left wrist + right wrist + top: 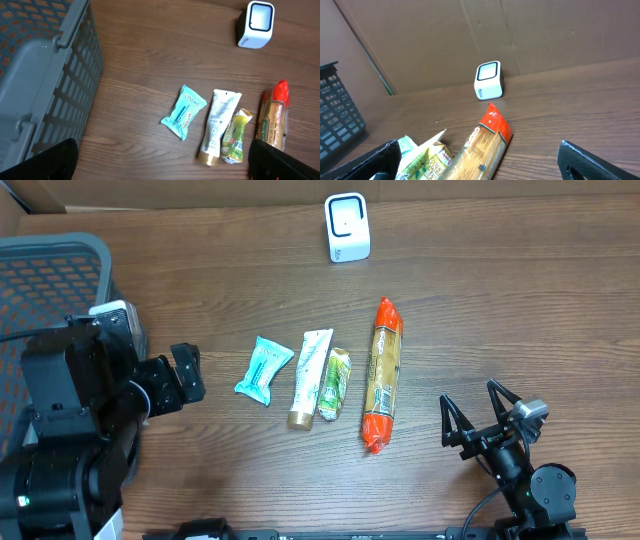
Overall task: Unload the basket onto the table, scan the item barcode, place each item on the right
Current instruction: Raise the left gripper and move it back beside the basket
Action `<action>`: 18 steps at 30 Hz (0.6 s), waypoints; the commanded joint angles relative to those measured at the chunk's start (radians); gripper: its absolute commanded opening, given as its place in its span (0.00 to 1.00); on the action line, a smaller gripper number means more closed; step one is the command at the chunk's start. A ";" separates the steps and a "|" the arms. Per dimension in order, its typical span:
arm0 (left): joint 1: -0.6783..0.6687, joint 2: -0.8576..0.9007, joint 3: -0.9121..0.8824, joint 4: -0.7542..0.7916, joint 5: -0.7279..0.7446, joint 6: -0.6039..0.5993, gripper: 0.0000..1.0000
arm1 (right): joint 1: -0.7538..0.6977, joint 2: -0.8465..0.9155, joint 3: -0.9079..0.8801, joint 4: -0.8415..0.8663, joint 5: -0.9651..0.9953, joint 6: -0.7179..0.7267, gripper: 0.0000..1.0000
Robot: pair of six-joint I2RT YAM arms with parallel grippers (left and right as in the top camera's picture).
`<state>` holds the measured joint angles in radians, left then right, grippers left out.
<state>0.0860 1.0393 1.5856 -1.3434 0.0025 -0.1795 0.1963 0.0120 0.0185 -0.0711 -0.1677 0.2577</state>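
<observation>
Both grippers stand released and empty: the left gripper (188, 373) beside the basket (60, 260), the right gripper (472, 416) well right of the goods. Between them lie a teal packet (264, 370), tube (310, 378), green sachet (334, 384) and pasta pack (382, 375). The right wrist view shows the cardboard wall (470, 30) behind the scanner (347, 227), and it crops the packets. The print is too small to pick out a barcode.
</observation>
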 commanded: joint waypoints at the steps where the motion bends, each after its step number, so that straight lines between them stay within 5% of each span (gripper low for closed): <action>1: 0.006 0.015 0.013 0.001 -0.010 0.019 0.99 | -0.001 -0.009 -0.011 0.005 0.010 -0.004 1.00; 18: 0.005 0.093 0.013 0.001 -0.010 0.019 0.99 | -0.001 -0.009 -0.011 0.005 0.010 -0.004 1.00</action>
<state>0.0860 1.1160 1.5856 -1.3434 0.0025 -0.1795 0.1963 0.0120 0.0185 -0.0711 -0.1677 0.2577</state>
